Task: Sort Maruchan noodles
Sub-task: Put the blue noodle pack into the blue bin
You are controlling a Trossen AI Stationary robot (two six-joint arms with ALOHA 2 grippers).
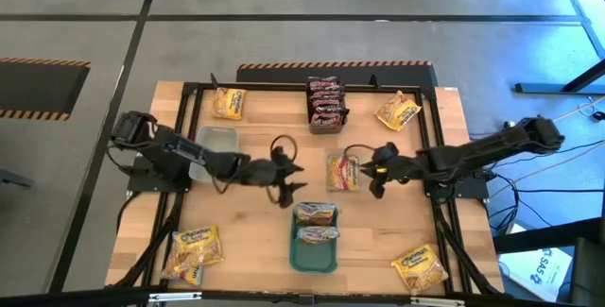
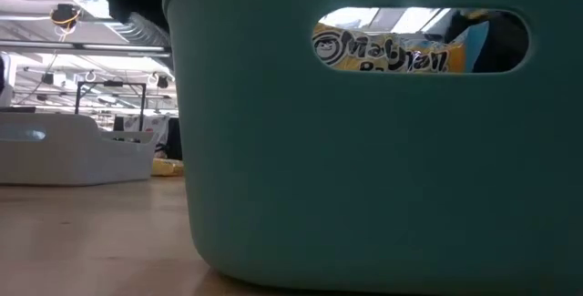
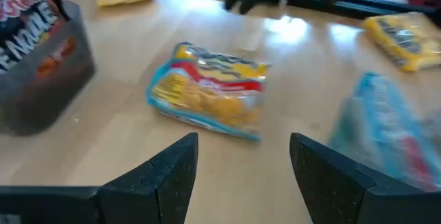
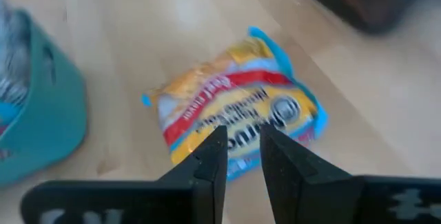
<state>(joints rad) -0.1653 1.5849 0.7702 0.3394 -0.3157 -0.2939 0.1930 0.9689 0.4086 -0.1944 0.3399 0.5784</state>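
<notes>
**Two grippers near one loose packet**

The pale plastic noodle packet with red and yellow print [image 1: 342, 171] lies flat on the wooden table [image 1: 255, 241], between both arms and just above the teal rectangular tray [image 1: 313, 252]. The right gripper [image 4: 241, 156] hovers over it with fingers narrow and empty; they may only push it aside. The left gripper [image 3: 241, 165], wide and empty, faces it, so the arms could collide.

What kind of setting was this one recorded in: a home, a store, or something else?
Most likely a lab or workshop floor. The wooden table sits on grey concrete marked with orange-black hazard tape, cables trail beside the rig, and the low view shows exposed ceiling pipes and strip lights behind the teal tray.
</notes>
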